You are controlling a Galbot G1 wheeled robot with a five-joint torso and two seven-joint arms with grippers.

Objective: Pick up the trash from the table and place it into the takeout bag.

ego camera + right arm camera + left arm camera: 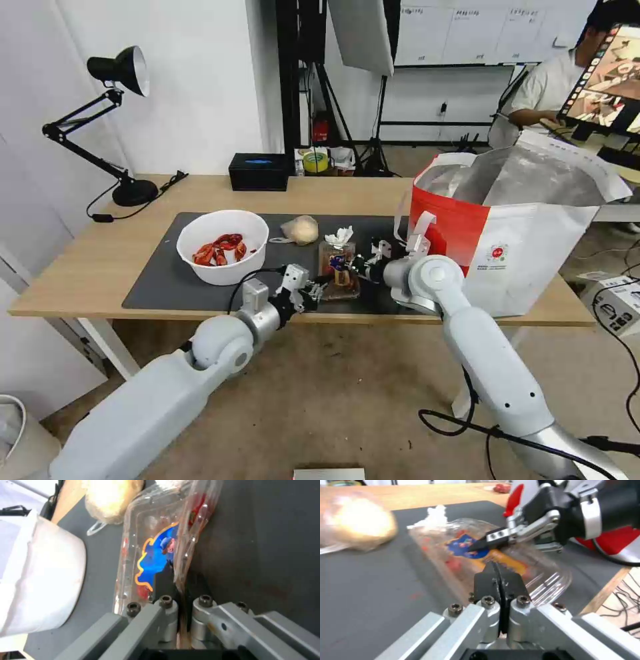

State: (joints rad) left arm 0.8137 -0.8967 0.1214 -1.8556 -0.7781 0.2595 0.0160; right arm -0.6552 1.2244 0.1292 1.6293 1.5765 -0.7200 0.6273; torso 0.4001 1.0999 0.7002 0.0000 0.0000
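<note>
Clear clamshell tray (338, 270) with red bits and a blue label, resting on the dark grey mat (167, 280) of the worktop (80, 267), taken here as landmark; both claws met at it. Right claw (351, 265) pinched the tray's edge from the side nearer the takeout bag (513, 247), its fingers (173, 580) pressed on the thin plastic rim; left claw (313, 291) sat at the tray's near edge with fingers (500, 582) pressed together, just above the plastic. Crumpled tissue (339, 236) lay just behind the tray; bagged beige lump (300, 229) beside that; white bowl (222, 247) of crayfish shells farther along the mat, away from the bag; the bag stood open at the worktop's end.
</note>
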